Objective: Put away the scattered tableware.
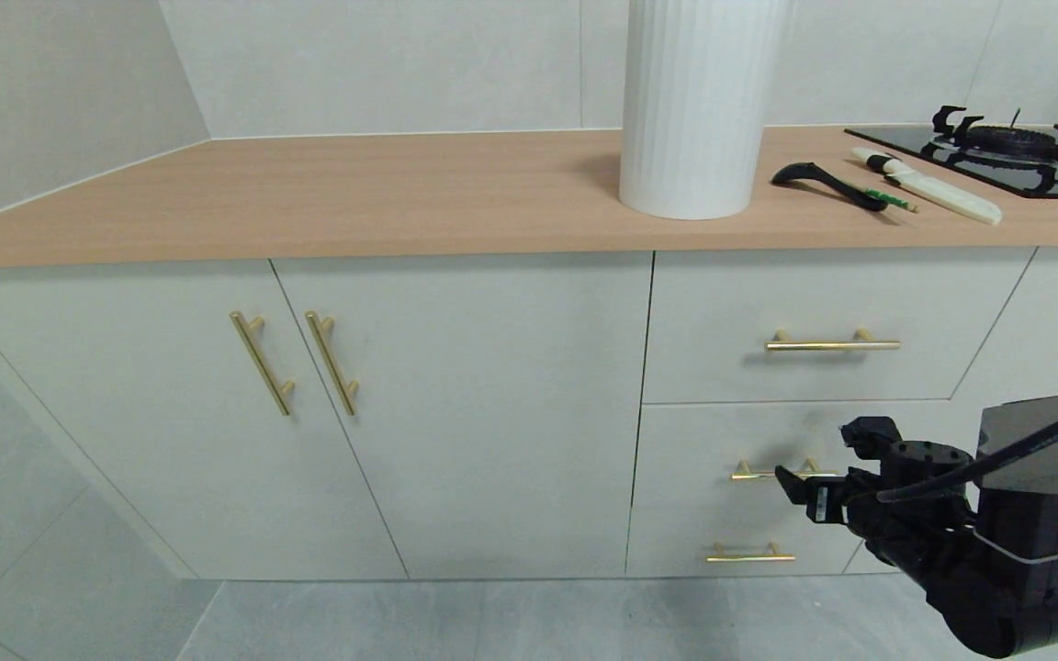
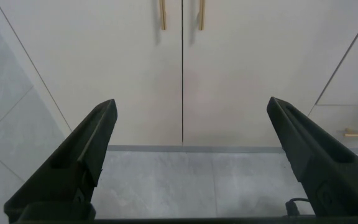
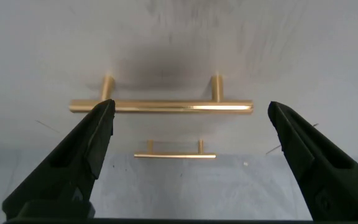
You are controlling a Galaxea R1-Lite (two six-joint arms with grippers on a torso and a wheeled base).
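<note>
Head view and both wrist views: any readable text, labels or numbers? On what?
None readable.
Pale sticker on the right pincer: too small to read.
Green marks on the stick by the ladle: too small to tell if they are print.
Drawers, doors, cylinder: no print seen.

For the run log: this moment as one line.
right gripper: open, at middle drawer handle | left gripper: open, before cabinet doors | black ladle, white knife: on counter | drawers: shut

White ribbed cylinder [image 1: 692, 101]; black utensil [image 1: 827, 184]; gold handles [image 1: 832, 344]
</note>
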